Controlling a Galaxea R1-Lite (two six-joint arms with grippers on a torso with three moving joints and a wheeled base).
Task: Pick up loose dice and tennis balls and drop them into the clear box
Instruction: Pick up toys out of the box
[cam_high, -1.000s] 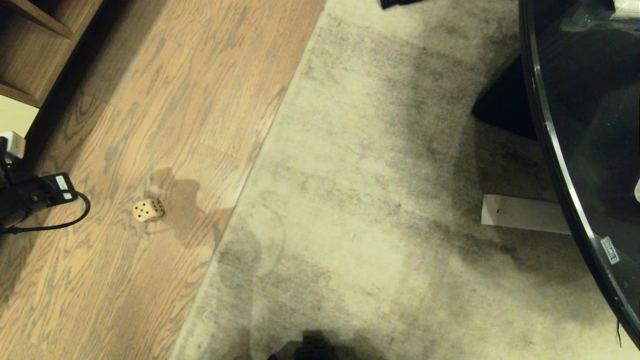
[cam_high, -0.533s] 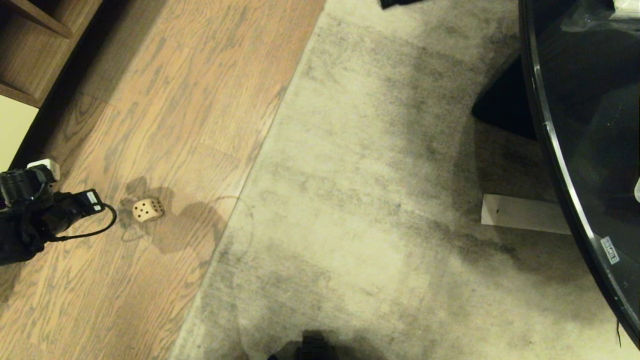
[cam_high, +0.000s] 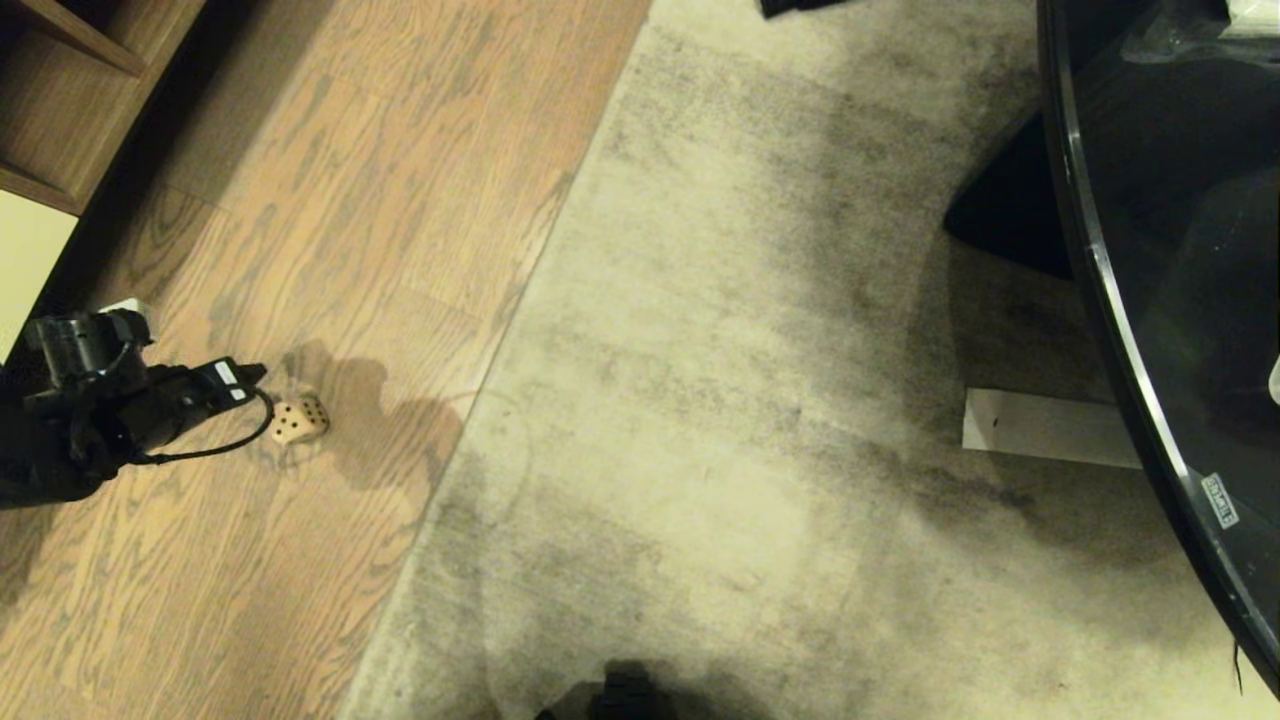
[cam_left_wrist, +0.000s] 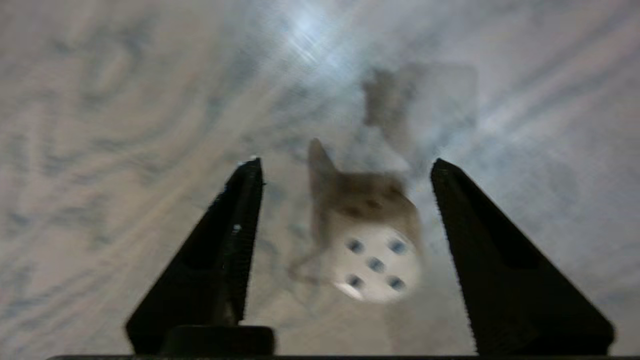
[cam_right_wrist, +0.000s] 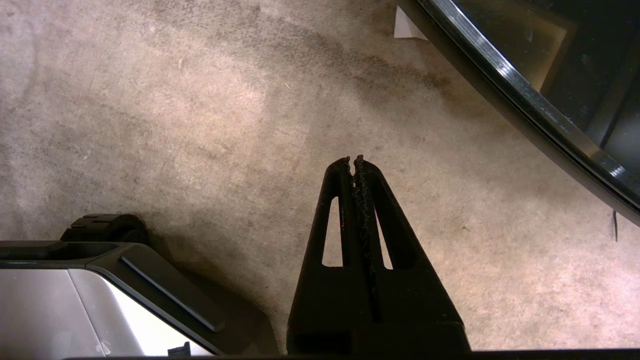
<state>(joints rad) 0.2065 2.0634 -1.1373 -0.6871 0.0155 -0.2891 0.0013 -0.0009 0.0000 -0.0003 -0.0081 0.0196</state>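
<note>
One dice (cam_high: 298, 420), a pale tan cube with dark pips, lies on the wooden floor at the left. In the left wrist view the dice (cam_left_wrist: 375, 262) shows five pips and sits between the spread fingers of my left gripper (cam_left_wrist: 345, 167), which is open and touches nothing. My left arm (cam_high: 140, 410) reaches in from the left edge, its end just beside the dice. Over the carpet hangs my right gripper (cam_right_wrist: 352, 161), shut with nothing in it. The tennis balls and the clear box are out of view.
A pale grey rug (cam_high: 800, 400) covers the middle and right. A dark glass round table (cam_high: 1150, 250) with a black leg (cam_high: 1010, 215) stands at the right, a white paper strip (cam_high: 1040, 428) beside it. A wooden shelf (cam_high: 60, 100) is at the far left.
My left arm has come in from the left edge and now ends right beside the dice. The dice has stayed where it was.
</note>
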